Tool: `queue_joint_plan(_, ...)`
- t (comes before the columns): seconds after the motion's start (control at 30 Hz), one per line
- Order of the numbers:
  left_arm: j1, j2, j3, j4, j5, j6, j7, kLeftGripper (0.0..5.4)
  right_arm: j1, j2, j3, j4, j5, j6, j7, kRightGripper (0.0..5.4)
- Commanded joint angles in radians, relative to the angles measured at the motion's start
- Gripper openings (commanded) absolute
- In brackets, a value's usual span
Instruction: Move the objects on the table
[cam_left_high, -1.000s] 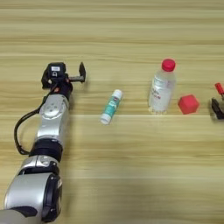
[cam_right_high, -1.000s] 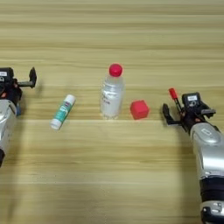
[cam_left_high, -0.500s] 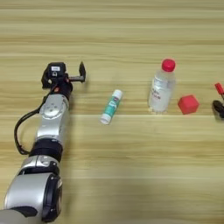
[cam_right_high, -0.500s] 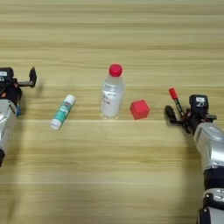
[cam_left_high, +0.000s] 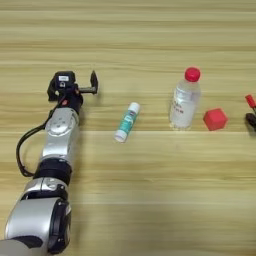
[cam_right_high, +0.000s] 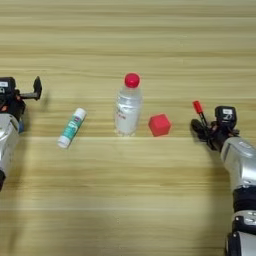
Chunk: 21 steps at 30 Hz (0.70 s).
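— Objects first: what do we have on the worktop (cam_left_high: 130, 45)?

— We count four. Near the middle a small clear plastic bottle (cam_right_high: 128, 106) with a red cap stands upright. Just beside it, on our right, sits a small red cube (cam_right_high: 159, 124), close to the bottle's base but apart from it.

— And on the other side of the bottle?

— We see a slim tube (cam_left_high: 127, 121) lying flat, white at both ends with a green band, tilted so that its far end leans to our right. It lies between the bottle and our left arm, apart from both.

— The fourth thing?

— A thin red pen (cam_right_high: 199, 110), at the right side of the worktop, well apart from the cube. Only its red upper end shows clearly; the lower part runs down into our right hand (cam_right_high: 201, 128).

— So what is that hand doing?

— It lies low on the worktop with its dark fingers at the pen's lower part. We cannot tell for sure whether they pinch it.

— And the left hand (cam_left_high: 74, 87)?

— It is held above the worktop at the left, well away from the tube. Its two black fingers are spread wide, one pointing out toward our right, with nothing between them.
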<state>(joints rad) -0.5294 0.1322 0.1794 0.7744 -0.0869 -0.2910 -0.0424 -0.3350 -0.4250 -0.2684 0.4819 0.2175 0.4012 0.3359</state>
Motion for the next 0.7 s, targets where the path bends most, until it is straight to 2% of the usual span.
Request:
queue_joint_plan(0.03,-0.015,-0.002,-0.004,-0.012,0.003,-0.004,0.006,5.4,0.04,0.013,0.039,0.017,-0.018,0.021,0.017,3.04)
queue_joint_plan(0.7,-0.02,-0.004,-0.004,-0.009,0.003,-0.006,0.008,5.4,0.028,0.009,0.044,0.045,-0.013,0.012,0.019,1.02)
